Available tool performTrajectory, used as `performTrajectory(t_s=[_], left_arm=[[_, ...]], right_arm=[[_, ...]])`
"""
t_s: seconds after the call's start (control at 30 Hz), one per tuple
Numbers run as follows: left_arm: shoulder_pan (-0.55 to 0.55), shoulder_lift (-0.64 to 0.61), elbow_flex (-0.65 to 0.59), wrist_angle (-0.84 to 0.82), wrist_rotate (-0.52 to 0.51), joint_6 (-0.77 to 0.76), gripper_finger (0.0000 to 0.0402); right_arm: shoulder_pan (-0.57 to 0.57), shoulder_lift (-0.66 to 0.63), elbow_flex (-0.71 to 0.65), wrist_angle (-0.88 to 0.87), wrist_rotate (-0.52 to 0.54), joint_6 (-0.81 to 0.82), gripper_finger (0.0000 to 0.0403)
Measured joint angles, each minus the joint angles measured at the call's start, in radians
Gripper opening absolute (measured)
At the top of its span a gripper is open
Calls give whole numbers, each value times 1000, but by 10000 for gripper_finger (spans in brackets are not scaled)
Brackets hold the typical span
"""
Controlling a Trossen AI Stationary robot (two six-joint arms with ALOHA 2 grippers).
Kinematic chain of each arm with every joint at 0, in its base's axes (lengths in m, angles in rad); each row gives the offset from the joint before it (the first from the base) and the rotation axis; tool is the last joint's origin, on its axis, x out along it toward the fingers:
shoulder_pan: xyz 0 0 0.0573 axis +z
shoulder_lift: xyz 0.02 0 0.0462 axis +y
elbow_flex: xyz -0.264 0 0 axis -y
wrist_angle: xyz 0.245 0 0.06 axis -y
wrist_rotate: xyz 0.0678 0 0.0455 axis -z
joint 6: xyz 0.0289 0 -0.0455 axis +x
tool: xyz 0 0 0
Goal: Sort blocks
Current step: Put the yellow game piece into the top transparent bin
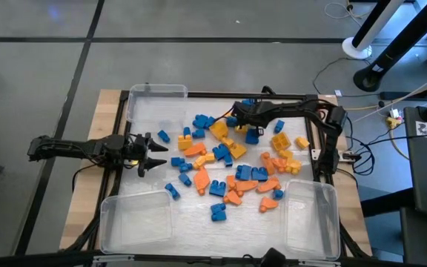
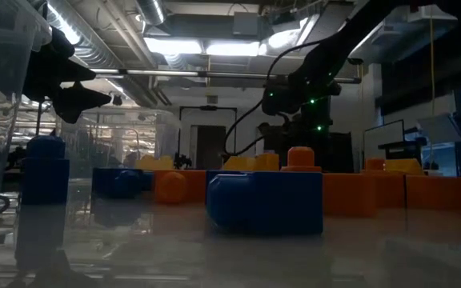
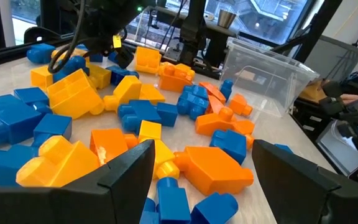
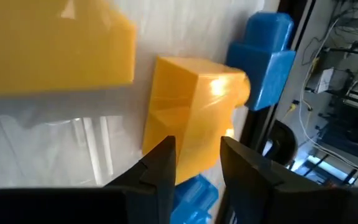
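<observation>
right gripper half-open on yellow block

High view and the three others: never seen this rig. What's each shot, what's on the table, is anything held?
It is a robot with two dark arms at a table, each ending in a two-finger gripper. The high view looks down at a slant. The low view looks level across the tabletop. Each wrist view rides on one arm and looks past its fingers.

A pile of blue, orange and yellow blocks lies on the table, with clear bins at the edges.

The left gripper sits at the pile's left edge, open and empty. The right gripper is over the far side, right at a yellow block. Whether it grips that block cannot be told.
</observation>
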Motion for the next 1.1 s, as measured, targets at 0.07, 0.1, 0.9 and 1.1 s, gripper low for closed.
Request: performTrajectory(t_s=[0.07,0.1,0.9,1.1], left_arm=[[0,0,0,0,0,0,260],[0,0,0,0,0,0,260],[0,0,0,0,0,0,260],[0,0,0,0,0,0,260]], right_arm=[[-10,10,0,15,-11,-2,127],[-16,14,0,22,-13,-4,127],[-30,-30,1,-77,-5,21,6],[-14,-81,26,-169,-163,57,3]])
